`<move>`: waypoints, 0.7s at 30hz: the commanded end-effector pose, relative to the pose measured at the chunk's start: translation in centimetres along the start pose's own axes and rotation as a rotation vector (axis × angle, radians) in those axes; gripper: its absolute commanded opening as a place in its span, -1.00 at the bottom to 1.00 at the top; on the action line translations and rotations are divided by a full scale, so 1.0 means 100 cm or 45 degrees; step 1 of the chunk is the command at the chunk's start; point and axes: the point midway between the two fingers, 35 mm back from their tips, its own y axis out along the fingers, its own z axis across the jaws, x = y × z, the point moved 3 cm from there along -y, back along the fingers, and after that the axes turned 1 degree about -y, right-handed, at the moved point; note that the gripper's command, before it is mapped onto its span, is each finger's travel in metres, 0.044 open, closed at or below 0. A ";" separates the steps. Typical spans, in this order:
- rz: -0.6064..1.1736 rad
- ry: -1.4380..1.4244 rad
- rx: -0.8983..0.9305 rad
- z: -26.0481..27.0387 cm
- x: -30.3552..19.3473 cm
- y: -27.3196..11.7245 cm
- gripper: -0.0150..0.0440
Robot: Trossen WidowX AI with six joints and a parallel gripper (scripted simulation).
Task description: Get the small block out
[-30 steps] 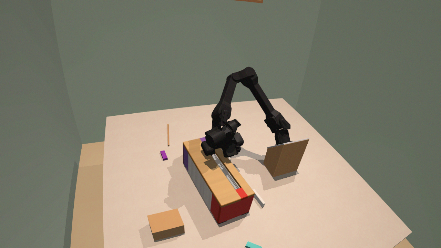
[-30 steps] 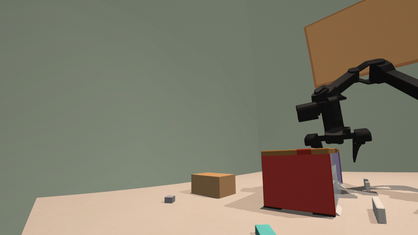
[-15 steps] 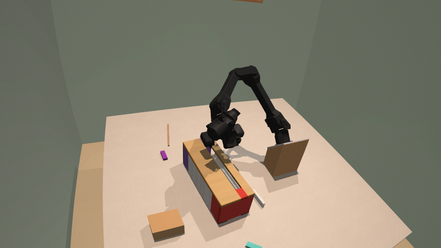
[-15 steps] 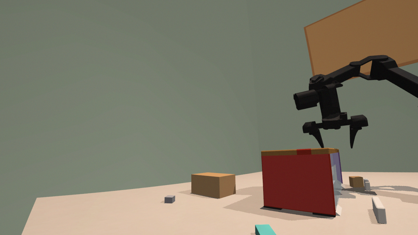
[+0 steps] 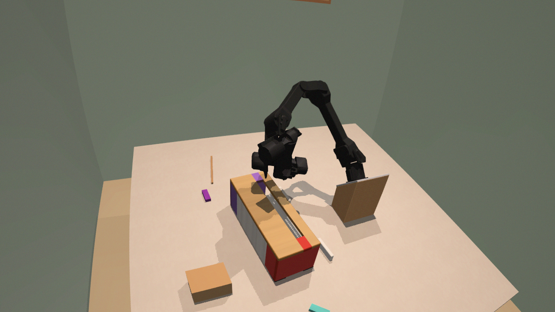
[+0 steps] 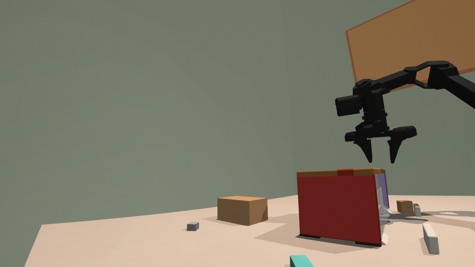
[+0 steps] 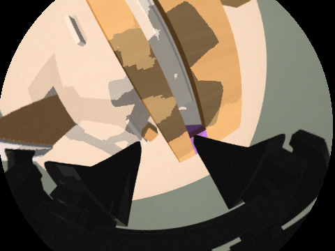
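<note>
The box (image 5: 279, 234) (image 6: 338, 205) (image 7: 230, 70) stands upright, with a wooden slotted lid, a red end and a purple end. A small tan-orange block (image 6: 405, 206) (image 7: 150, 132) lies on the table outside the box, off the clear front near the purple end, beside a short pale bar (image 6: 417, 209) (image 7: 133, 128). In the top view the block is hidden. My gripper (image 6: 381, 162) (image 7: 167, 142) is open and empty, pointing down above lid height near the purple end. In the wrist view the block shows just beyond the left fingertip.
A white bar (image 5: 325, 249) (image 6: 430, 239) (image 7: 75, 31) lies in front of the box. A brown panel (image 5: 360, 199) (image 7: 38, 118) stands by the arm base. Behind are a cardboard-coloured box (image 5: 209, 277) (image 6: 242, 209), a purple bar (image 5: 206, 195) and a thin stick (image 5: 211, 170).
</note>
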 end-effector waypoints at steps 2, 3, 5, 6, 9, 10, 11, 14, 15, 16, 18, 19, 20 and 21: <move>-0.110 0.845 0.027 0.003 -0.016 0.000 0.47; -0.126 1.000 0.036 0.004 -0.019 0.000 0.47; -0.155 1.309 0.059 0.005 -0.024 0.000 0.47; -0.170 1.464 0.072 0.006 -0.026 0.001 0.47; -0.211 1.926 0.123 0.008 -0.034 0.001 0.47; -0.224 2.068 0.142 0.009 -0.036 0.002 0.47; -0.237 2.158 0.157 0.009 -0.039 0.002 0.47; -0.262 2.405 0.197 0.011 -0.043 0.002 0.47; -0.268 2.483 0.211 0.011 -0.044 0.002 0.47; -0.274 2.562 0.225 0.011 -0.046 0.002 0.47; -0.284 2.720 0.255 0.012 -0.048 0.003 0.47; -0.289 2.798 0.271 0.013 -0.049 0.003 0.47; -0.294 2.876 0.288 0.013 -0.050 0.003 0.47; -0.298 2.954 0.305 0.013 -0.052 0.003 0.47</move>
